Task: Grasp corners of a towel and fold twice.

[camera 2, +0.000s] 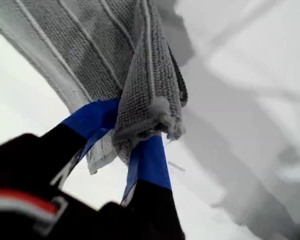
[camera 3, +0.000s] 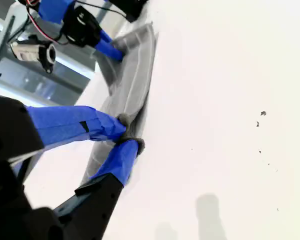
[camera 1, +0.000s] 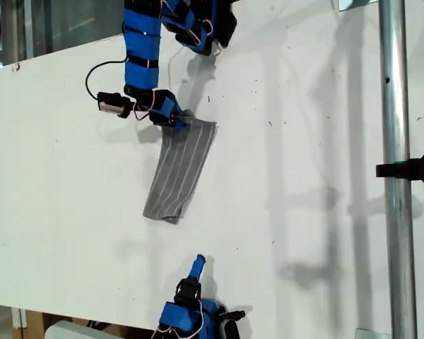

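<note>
Exterior view overhead; both wrist views close on towel point(camera 1: 180, 169)

a white table point(camera 1: 318, 176) fills most of the exterior view, its top marked with a few small dark specks and crossed by soft grey shadows. a shiny metal pole point(camera 1: 396, 162) runs top to bottom near the exterior view's right, with a black clamp point(camera 1: 413, 169) fixed on it. at the exterior view's top left, beyond the table edge, glass panes point(camera 1: 63, 21) reflect pale light.
</note>
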`<state>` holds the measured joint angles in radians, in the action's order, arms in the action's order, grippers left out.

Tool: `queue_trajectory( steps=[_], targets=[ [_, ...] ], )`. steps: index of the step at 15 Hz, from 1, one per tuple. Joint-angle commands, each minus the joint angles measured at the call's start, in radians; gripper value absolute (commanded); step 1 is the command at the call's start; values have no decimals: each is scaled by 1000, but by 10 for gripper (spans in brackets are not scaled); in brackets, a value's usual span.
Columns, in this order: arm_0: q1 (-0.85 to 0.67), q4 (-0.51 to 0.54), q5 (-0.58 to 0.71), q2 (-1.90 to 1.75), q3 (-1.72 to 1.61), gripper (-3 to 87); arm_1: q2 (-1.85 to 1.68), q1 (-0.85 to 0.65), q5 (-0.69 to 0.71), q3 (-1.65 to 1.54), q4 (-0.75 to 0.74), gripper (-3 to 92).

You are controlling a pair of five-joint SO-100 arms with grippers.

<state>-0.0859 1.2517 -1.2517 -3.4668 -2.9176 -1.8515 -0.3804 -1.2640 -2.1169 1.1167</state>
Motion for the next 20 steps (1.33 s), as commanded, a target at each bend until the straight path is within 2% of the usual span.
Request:
queue_trajectory(
  steps=[1, 3, 4, 5, 9, 12, 13, 14, 15, 17, 19, 20],
  targets=[
    [6, -35, 17, -6, 2, 39, -360, 60, -60, 6, 311, -2],
    [6, -40, 26, -6, -5, 38, -509, 146, -178, 44, 546, -2],
    [11, -37, 25, -6, -6, 37, -555, 172, -193, 97, 586, -2],
    [15, -40, 25, -6, -9, 37, -557, 166, -166, 138, 520, -2],
    [17, -46, 21, -6, -18, 37, -149, 94, 31, 288, -25, -2],
    [21, -61, 11, -6, -41, 40, 133, 87, 78, 370, -325, -2],
    [21, -77, 9, -6, -52, 40, 212, 77, 87, 379, -397, 29],
    [21, -89, 9, -6, -58, 40, 273, 64, 87, 387, -442, 203],
    [21, -91, 8, -6, -60, 40, 291, 49, 80, 387, -474, 248],
    [21, -87, -2, -6, -71, 35, 213, -14, 87, 393, -495, 117],
    [15, -91, -8, -6, -94, 49, 32, -129, 89, 391, -408, 114],
    [5, -91, -12, -6, -107, 54, -55, -173, 101, 385, -296, 110]
  ],
)
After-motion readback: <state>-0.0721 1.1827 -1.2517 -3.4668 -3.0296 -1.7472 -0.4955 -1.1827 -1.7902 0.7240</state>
